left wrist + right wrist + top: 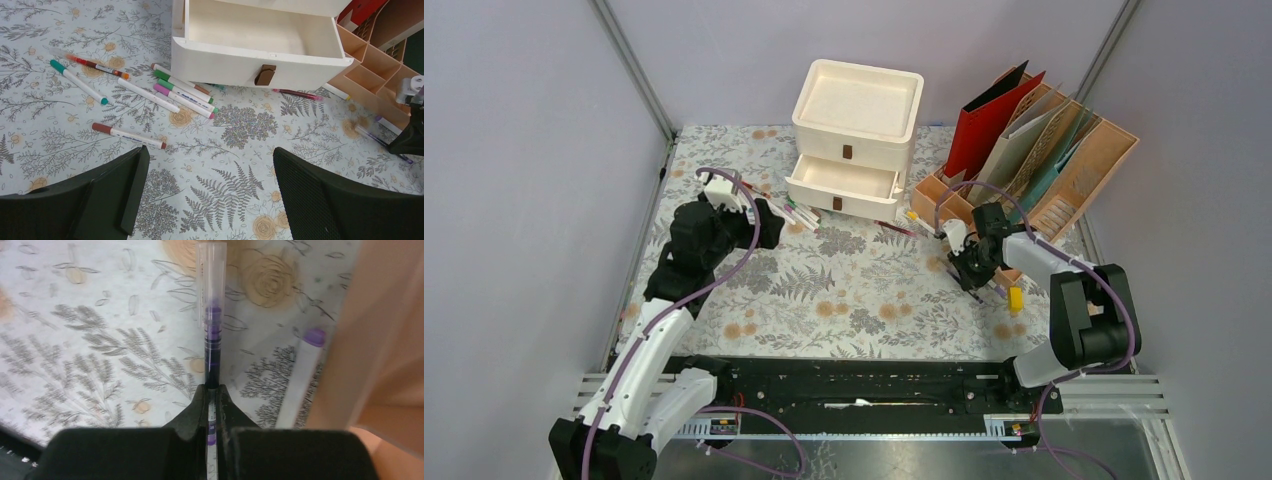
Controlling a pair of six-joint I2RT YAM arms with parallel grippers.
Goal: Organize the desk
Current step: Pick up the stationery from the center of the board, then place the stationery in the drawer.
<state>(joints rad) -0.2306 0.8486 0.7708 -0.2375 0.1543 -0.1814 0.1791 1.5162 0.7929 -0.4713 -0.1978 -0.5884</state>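
The desk is covered in a pale fern-and-flower cloth. My right gripper is shut on a purple pen with a clear cap, low over the cloth beside the wooden organizer. In the top view this gripper is at the organizer's front left corner. My left gripper hangs open over bare cloth, with nothing between its fingers. Several markers lie scattered ahead of it, and a brown-capped one is closest to its left finger.
A white drawer unit stands at the back with its lower drawer pulled open and empty. The wooden organizer holds folders at the back right. A purple-capped marker lies along its wall. A yellow item sits near the right arm.
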